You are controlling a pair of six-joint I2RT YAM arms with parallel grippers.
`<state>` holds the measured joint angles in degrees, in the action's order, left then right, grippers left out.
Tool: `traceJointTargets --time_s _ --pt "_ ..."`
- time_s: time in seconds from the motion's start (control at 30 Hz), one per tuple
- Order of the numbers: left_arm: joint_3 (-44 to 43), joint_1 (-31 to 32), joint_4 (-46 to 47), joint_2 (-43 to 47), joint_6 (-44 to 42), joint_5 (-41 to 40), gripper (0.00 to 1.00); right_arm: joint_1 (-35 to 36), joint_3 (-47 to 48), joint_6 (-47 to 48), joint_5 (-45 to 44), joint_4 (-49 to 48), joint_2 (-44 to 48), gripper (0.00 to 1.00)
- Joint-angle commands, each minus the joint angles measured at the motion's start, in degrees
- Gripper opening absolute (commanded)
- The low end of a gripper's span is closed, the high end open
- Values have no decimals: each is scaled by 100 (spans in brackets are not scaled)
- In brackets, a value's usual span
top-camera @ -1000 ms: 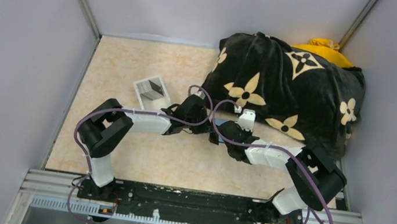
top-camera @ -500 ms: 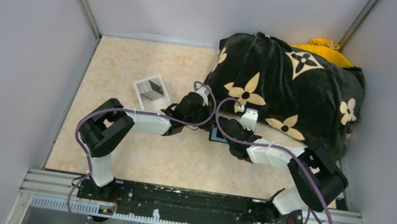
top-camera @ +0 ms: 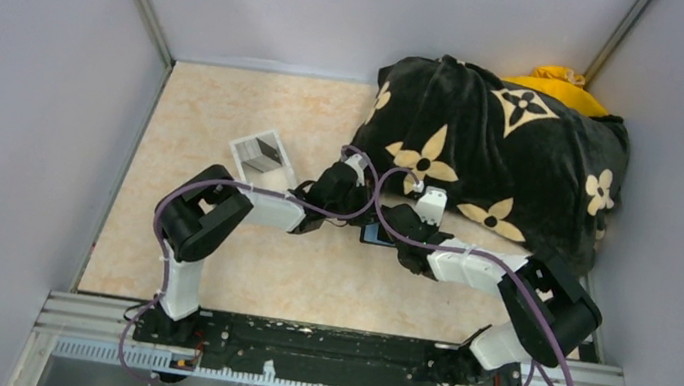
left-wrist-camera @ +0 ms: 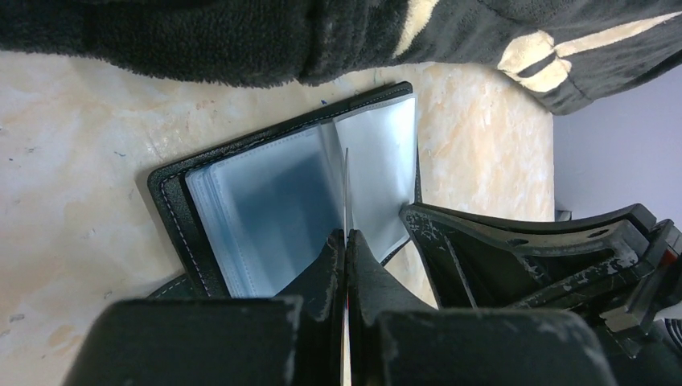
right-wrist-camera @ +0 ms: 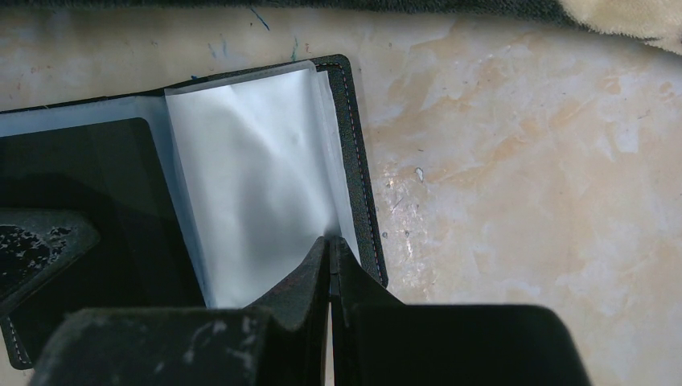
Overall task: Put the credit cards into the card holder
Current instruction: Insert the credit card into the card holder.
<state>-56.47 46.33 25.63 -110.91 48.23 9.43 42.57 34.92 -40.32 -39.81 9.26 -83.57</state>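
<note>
The card holder (left-wrist-camera: 265, 193) lies open on the table by the cushion's edge, its clear sleeves fanned out; from above only a bluish patch of the card holder (top-camera: 375, 233) shows between the two wrists. My left gripper (left-wrist-camera: 346, 233) is shut on a thin credit card (left-wrist-camera: 346, 185), seen edge-on, whose far end reaches in between the sleeves at the fold. My right gripper (right-wrist-camera: 330, 239) is shut on the near edge of a clear sleeve (right-wrist-camera: 257, 193) of the card holder. The dark card shape (right-wrist-camera: 80, 193) over the left half is the card in my left gripper.
The big black flower-patterned cushion (top-camera: 494, 159) fills the back right, just short of the holder's far edge, with something yellow (top-camera: 556, 80) behind it. A pale grey tray-like box (top-camera: 262, 157) stands left of the left wrist. Grey walls close in the table on three sides.
The left wrist has edged right. The left arm's elbow has swung right toward the middle. The holder now shows between the grippers. Both have stayed shut.
</note>
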Motion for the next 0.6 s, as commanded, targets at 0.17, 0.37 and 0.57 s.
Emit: traceJointTargets --time_s 0.17,0.37,0.57 --pt "-267 -27 110 -244 164 15 0 -38 -147 -143 487 58 16 0" --pt "-245 -35 188 -325 313 36 0 -42 -176 -132 504 19 -23 0" --pt "-173 -116 380 -430 597 189 0 -64 -200 -113 530 -14 -37 0"
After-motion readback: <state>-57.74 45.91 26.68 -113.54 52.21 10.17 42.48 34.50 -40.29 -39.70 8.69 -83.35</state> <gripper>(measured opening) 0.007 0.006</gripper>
